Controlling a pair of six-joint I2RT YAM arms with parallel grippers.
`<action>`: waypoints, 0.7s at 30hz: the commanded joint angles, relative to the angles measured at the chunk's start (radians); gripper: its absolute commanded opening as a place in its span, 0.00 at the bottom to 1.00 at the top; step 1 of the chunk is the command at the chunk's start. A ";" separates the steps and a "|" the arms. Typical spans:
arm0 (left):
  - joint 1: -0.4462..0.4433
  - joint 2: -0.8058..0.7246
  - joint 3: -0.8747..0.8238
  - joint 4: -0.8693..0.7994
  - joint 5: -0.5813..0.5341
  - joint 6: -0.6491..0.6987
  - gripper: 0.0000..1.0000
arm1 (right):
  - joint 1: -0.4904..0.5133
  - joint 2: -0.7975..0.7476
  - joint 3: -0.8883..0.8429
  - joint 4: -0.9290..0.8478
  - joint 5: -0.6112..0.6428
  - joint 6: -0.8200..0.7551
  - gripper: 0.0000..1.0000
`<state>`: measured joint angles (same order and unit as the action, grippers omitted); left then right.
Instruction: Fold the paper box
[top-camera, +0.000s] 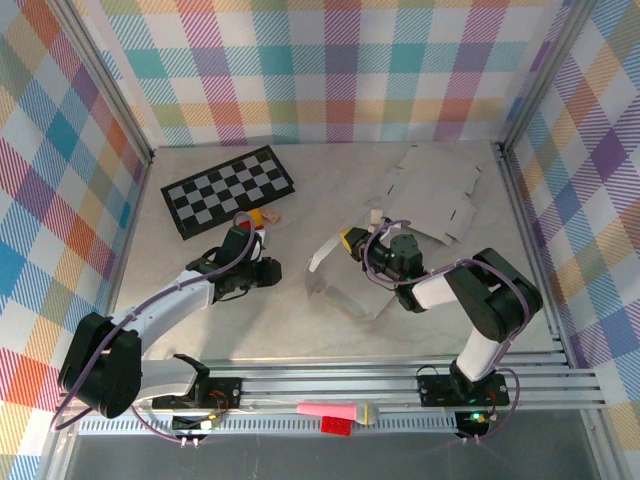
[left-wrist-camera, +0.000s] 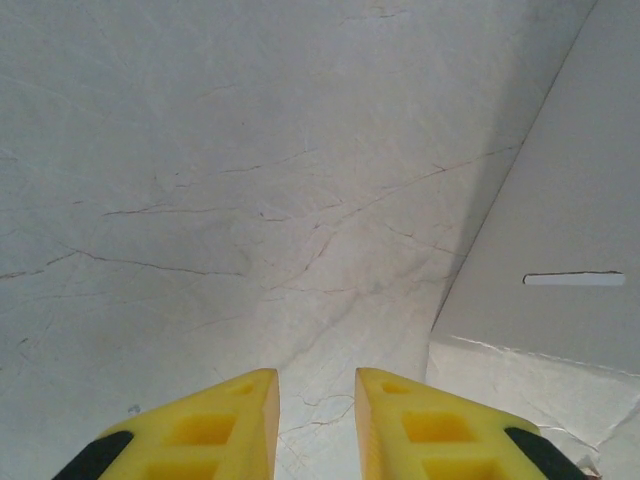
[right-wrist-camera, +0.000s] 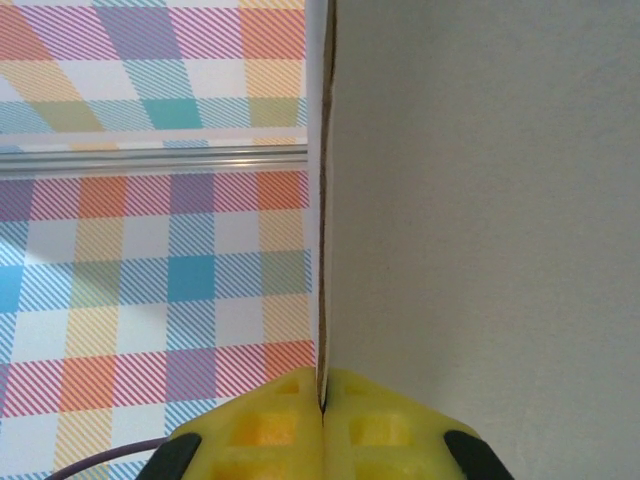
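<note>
Leftward, left hand (left-wrist-camera: 317, 400) slightly parted and empty, low over the table (left-wrist-camera: 200, 150) just beside a slotted panel (left-wrist-camera: 560, 250); centre-right, paper box (top-camera: 440, 190) sprawled half-flat, light thin card, creasing easily, best taken by a flap edge; right hand (right-wrist-camera: 322, 395) clamped shut on the edge of one raised panel (right-wrist-camera: 480, 200)

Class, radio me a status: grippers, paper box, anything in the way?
Left gripper open, empty, above table. Right gripper shut on paper box flap. Checkerboard lies well apart.
</note>
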<state>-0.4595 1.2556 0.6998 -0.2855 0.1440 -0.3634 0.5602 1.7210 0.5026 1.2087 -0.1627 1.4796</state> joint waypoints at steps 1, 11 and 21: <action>0.007 0.010 -0.008 -0.001 0.044 0.045 0.26 | -0.008 0.022 -0.005 -0.004 -0.031 -0.022 0.00; -0.058 0.058 -0.034 0.129 0.138 0.180 0.29 | -0.009 0.004 0.005 -0.074 -0.041 -0.024 0.00; -0.136 0.094 -0.035 0.191 0.170 0.284 0.31 | -0.009 -0.001 0.011 -0.089 -0.044 -0.015 0.00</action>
<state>-0.5789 1.3491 0.6754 -0.1345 0.2955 -0.1383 0.5552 1.7203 0.5072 1.1961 -0.1921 1.4769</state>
